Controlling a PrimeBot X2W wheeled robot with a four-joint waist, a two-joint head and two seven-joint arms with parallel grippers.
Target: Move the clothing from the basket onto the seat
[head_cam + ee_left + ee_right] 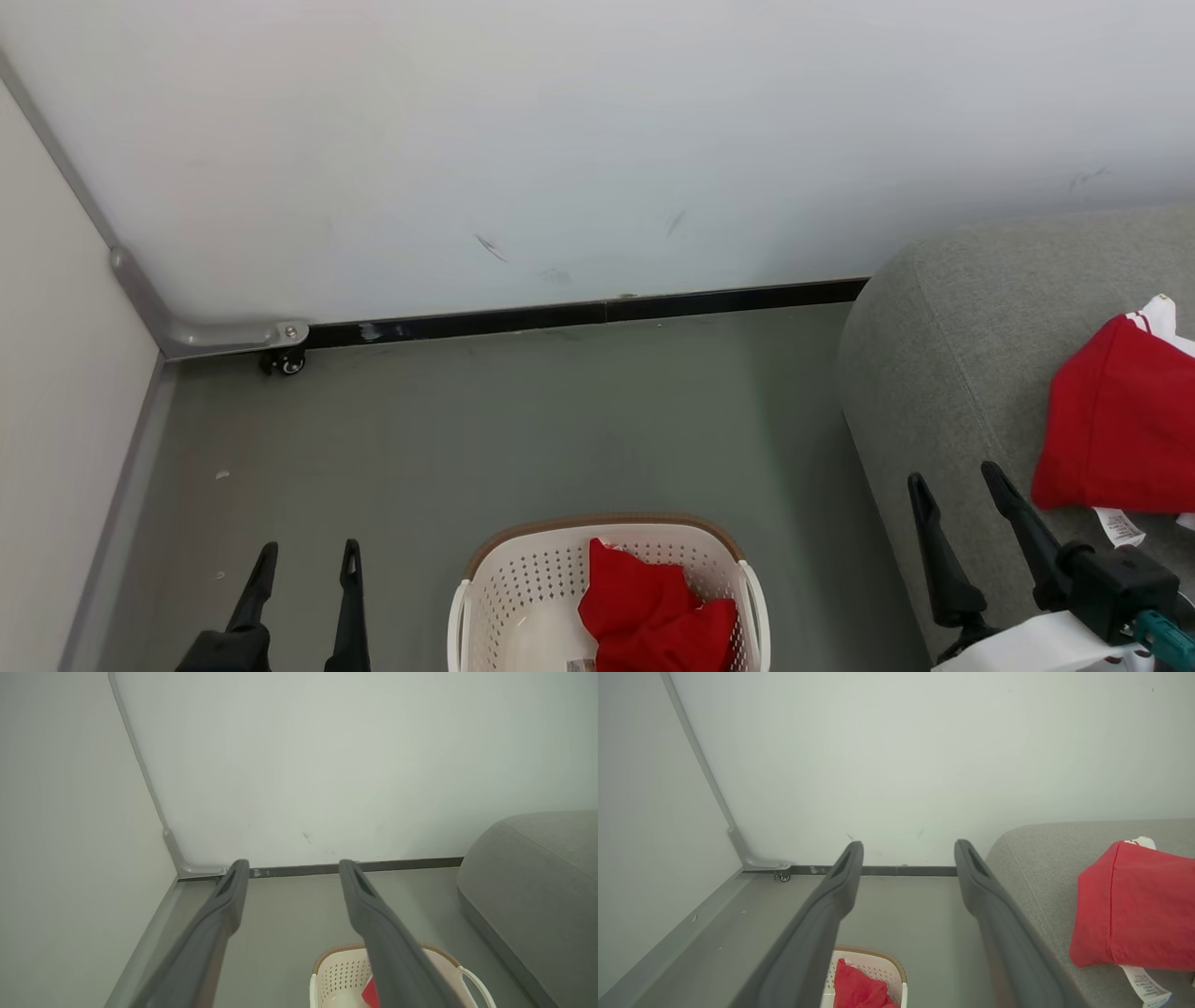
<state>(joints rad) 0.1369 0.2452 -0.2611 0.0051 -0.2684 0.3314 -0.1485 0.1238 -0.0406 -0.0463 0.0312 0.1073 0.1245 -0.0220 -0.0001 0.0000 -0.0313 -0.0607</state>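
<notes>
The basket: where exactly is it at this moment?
In the head view the basket sits on the grey floor at bottom centre, left of the sofa, holding a red garment.

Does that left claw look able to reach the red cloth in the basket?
Probably yes. The left gripper is open and empty, just left of the basket; the red garment lies uncovered inside the open top, with only floor between them.

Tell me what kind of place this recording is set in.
Likely a staged living-room corner in a test space, not a lived-in home: a grey sofa with a red garment on it, a laundry basket on grey floor, and plain white partition walls, one on a caster.
</notes>
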